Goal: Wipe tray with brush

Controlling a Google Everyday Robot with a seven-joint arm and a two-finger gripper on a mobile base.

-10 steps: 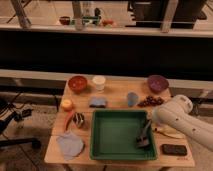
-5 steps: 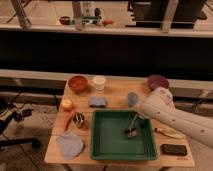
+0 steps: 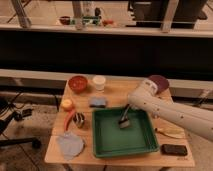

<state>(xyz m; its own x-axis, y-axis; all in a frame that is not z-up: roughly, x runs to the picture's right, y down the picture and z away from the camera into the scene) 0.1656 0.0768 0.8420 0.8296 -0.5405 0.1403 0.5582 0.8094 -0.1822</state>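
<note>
At table front, a grey-blue cloth [image 3: 70, 145] lies left and a flat black block [image 3: 174, 149] right. Between them sits the green tray [image 3: 112, 139], with raised sides and a flat rim. The brush [image 3: 124, 121] is in its back middle part, pale bristle head down, thin dark handle tilted up. The gripper [image 3: 128, 109] is clamped shut on the handle. A red bowl [image 3: 78, 83] sits behind.

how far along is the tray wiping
Done: the brush is picked up, gripped in the shut pincer. In hand: its head looks down on the floor of the tray, near the back middle. Left: likely the front and sides of the floor; nothing shows what has been wiped.
</note>
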